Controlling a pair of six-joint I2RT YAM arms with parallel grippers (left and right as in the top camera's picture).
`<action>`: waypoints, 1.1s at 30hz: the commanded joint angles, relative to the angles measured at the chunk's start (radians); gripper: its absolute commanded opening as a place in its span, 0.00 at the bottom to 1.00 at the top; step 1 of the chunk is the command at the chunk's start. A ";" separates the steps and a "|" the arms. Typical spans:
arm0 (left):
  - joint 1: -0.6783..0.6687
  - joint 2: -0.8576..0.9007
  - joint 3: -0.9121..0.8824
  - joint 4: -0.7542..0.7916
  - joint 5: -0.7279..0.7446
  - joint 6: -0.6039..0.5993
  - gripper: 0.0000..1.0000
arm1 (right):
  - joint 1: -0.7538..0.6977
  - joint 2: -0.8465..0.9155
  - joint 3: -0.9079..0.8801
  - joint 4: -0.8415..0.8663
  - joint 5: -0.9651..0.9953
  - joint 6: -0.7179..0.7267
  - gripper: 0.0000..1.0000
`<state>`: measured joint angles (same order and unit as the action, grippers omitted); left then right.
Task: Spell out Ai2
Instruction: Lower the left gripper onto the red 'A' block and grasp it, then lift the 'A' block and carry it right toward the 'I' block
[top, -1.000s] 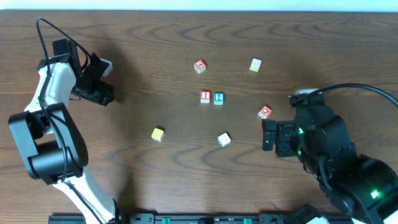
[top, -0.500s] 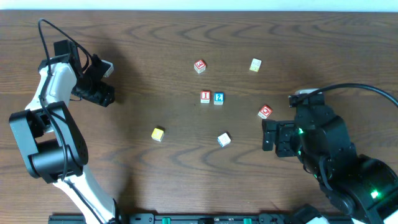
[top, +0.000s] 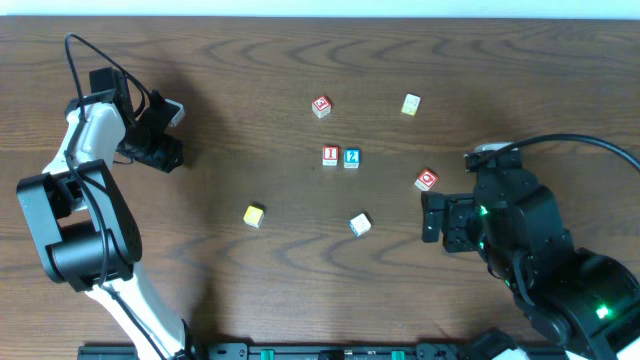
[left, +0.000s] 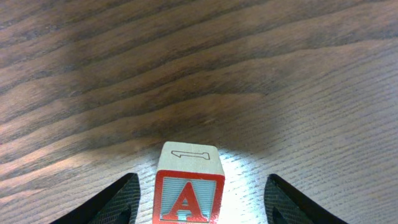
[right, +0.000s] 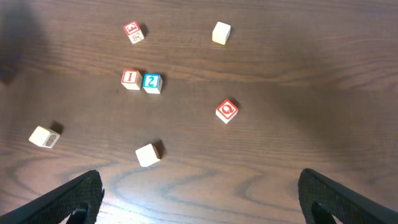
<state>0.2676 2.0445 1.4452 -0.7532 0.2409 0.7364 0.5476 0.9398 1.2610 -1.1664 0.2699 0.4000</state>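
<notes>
Red-lettered A block (left: 188, 160) sits between the left tool's (left: 200, 186) wide-spread fingers, ungripped, well left of the narrowly spaced I block (top: 330, 155) and 2 block (top: 351, 157). Pick-up step, I'd say: close, then carry it beside I. Right tool (right: 200, 180) gapes, empty.

We are seeing a wide bare stretch of tabletop (top: 240, 110) lying between the left end effector (left: 202, 198) and the I block (top: 330, 155), with only the yellow block (top: 254, 215) sitting near of that lane. The 2 block (top: 351, 157) is just off the I block's right side, closing that flank. A red block (top: 426, 180) is standing just far of the right end effector (right: 202, 202), and the white block (top: 360, 224) to its left.
</notes>
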 joint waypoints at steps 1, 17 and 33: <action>0.000 0.016 -0.006 0.003 0.014 0.005 0.64 | -0.004 -0.004 -0.001 -0.001 0.014 -0.013 0.99; 0.000 0.045 -0.006 0.010 0.011 0.004 0.59 | -0.004 -0.004 -0.001 -0.001 0.014 -0.013 0.99; 0.000 0.045 -0.006 0.016 -0.035 0.003 0.39 | -0.004 -0.004 -0.001 -0.001 0.014 -0.013 0.99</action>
<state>0.2672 2.0758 1.4452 -0.7364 0.2214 0.7368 0.5476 0.9398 1.2606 -1.1660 0.2699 0.4000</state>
